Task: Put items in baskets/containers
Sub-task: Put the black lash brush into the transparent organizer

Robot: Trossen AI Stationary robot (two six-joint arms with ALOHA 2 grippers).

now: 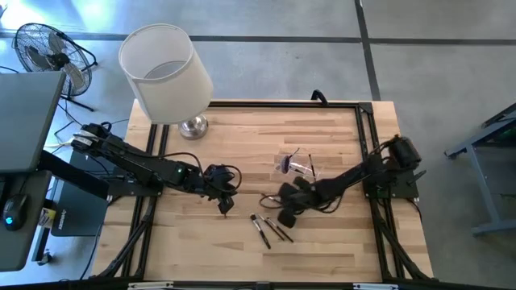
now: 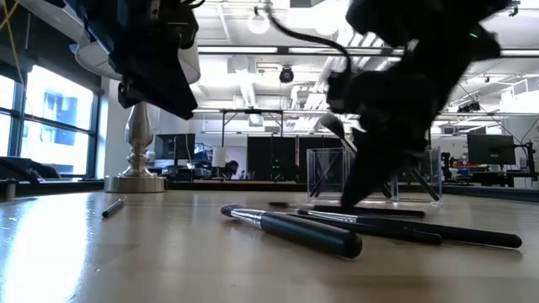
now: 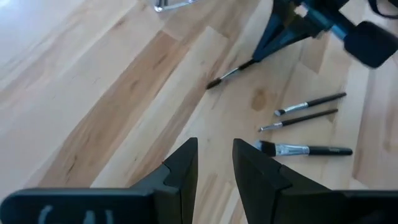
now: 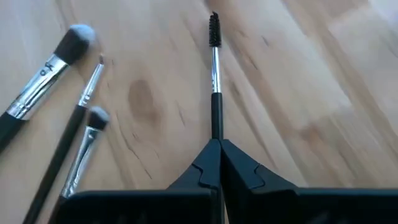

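Fingers of right gripper [image 4: 214, 163] pinch slim spoolie brush [image 4: 215, 87]; left gripper [image 3: 214, 163] slightly open, empty.

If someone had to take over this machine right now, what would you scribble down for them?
Right claw: shut on a spoolie brush, low over the table.
Left claw: open, empty, hovering over a thin brush left of the others.
Four brushes lie loose on the table, three of them together near the front.
Clear box sits behind the right arm, some brushes already in it.
Left: drop the held brush in the box, then the four loose ones.
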